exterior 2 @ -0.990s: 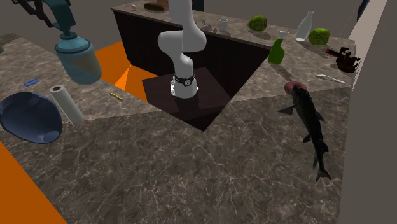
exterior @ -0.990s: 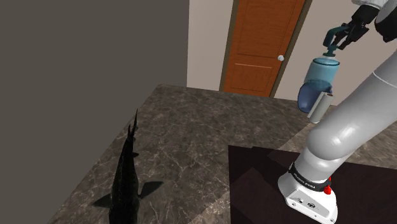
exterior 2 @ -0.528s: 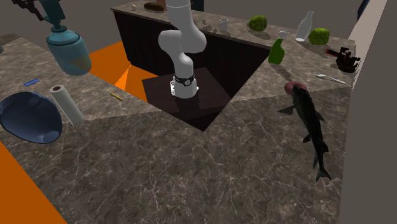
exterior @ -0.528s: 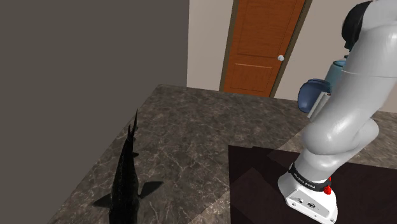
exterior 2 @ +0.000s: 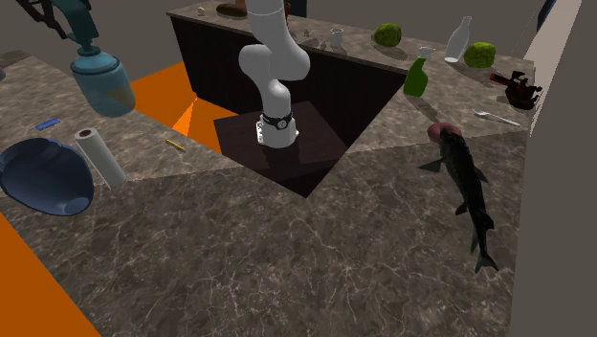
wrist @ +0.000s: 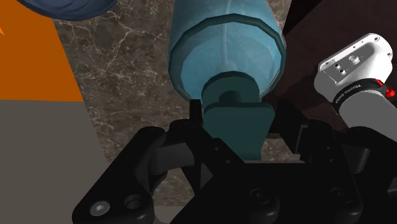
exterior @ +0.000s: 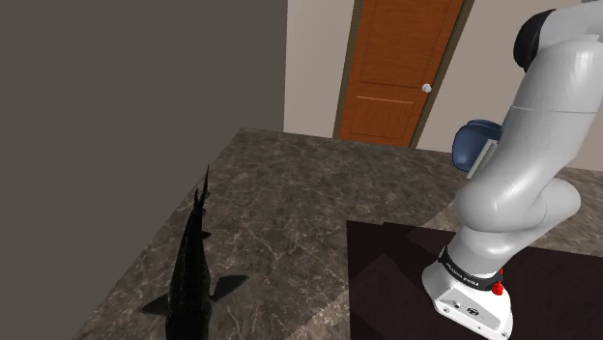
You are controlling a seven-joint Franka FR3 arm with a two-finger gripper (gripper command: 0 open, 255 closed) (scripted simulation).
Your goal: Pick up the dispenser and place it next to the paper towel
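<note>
A dispenser (exterior 2: 101, 82) is seen hanging in the air at the second exterior view's upper left, clear of the marbled brown counter (exterior 2: 287, 258). It is grasped by the black claw (wrist: 236, 119), whose two fingers are clamped on either side of the pump head. The dispenser's body is a rounded, glossy bottle in pale teal-blue that looks slightly see-through, wide at the shoulder and narrowing to a short collar. The pump head on top is a darker, flat-sided teal block. In the wrist view the dispenser is seen end-on, from the pump downward, with the counter below it. A white paper towel roll (exterior 2: 100, 156) stands upright on the counter, below the dispenser in the second exterior view. A dark blue bowl (exterior 2: 43, 177) is set just beside the roll. Orange floor (exterior 2: 163, 86) is shown past the counter's edge. A dark fish (exterior 2: 467, 187) lies well apart on the counter, at that view's right.
</note>
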